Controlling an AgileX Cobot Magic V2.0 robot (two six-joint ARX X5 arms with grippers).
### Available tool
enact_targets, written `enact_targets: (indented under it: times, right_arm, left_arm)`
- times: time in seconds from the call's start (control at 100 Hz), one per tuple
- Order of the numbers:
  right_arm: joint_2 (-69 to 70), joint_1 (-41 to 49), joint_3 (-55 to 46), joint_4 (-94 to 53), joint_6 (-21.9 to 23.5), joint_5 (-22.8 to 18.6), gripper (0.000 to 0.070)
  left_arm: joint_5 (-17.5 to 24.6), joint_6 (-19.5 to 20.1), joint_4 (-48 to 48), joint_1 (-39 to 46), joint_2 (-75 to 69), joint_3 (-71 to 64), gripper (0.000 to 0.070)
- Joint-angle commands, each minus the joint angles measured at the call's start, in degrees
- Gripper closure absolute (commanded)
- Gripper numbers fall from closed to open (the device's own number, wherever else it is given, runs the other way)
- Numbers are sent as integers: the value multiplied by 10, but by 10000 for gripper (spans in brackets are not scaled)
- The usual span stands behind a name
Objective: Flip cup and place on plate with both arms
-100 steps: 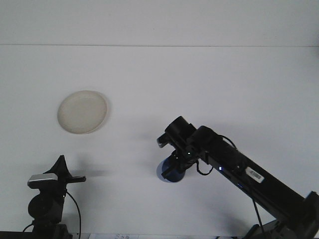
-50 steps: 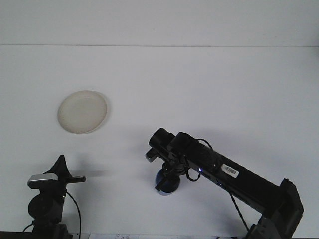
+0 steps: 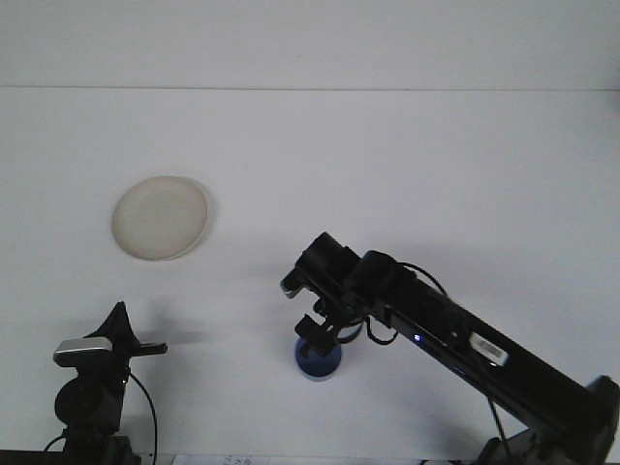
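Nearest the camera, at the lower left, the left hand [image 3: 124,334] is seen low over the white surface [image 3: 407,165], its fingers drawn together with nothing between them. To its right, the small blue cup [image 3: 318,363] is seen standing on the surface, directly under the right hand [image 3: 320,339]; whether it is gripped cannot be told. Farther back on the left, well apart from the cup, the round cream-coloured plate [image 3: 160,218] is seen lying bare.
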Motion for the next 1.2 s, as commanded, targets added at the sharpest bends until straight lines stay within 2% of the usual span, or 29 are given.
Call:
enact_targets:
  times: [0.0,0.11,0.21,0.39,0.55,0.68,0.86,1.01,1.19]
  right_arm:
    - [-39,5,16,3,-10,18,269]
    - [-125,6,14,20,-10,74,269]
    - [-220,7,-10,68,-10,103,269]
    - [-427,19,-157,218,-3,164,270]
    - [-601,22,-328,345,-4,168,270]
    - [-706,22,-423,364,-8,168,271]
    - [-797,22,-488,360,12,168,273]
    - [-814,22,-494,358,9,172,273]
    - [-813,22,-494,357,7,172,273]
  left_arm:
    - [-2,-2,6,1,-1,-11,685]
    - [-2,-2,6,1,-1,-11,685]
    - [-2,-2,6,1,-1,-11,685]
    - [-2,-2,6,1,-1,-11,685]
    - [-2,-2,6,1,-1,-11,685]
    - [-2,-5,6,1,-1,-11,685]
    - [-2,-87,6,1,-1,-11,685]
    - [1,-174,16,1,-1,-8,688]
    - [51,-184,-4,1,23,80,688]
